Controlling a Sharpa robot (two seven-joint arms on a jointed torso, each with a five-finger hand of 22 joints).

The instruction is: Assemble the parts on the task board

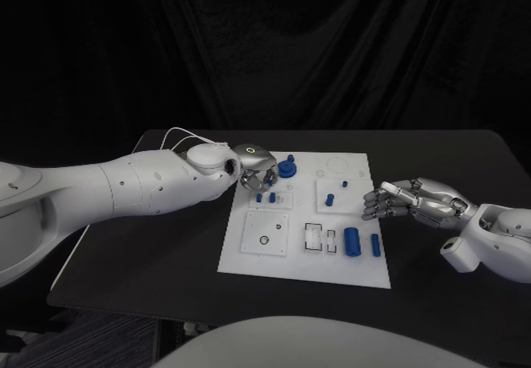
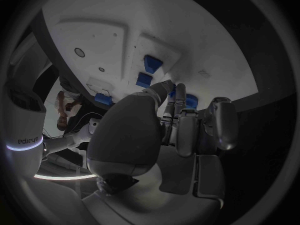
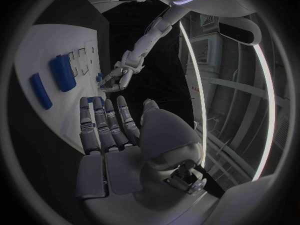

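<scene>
left hand (image 1: 257,170) hides the board's (image 1: 265,257) far-left parts (image 1: 265,197); its grasp is unclear. right hand (image 1: 412,202) hovers, fingers loosely curled, empty.

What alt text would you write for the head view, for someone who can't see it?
A robot's left hand reaches over small blue parts at the far left corner of a white task board on a black table. Its right hand hovers open beside the board's right edge.

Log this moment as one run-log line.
left hand: over task board far-left corner, grasp unclear | right hand: open, beside board's right edge | blue parts: on board
</scene>
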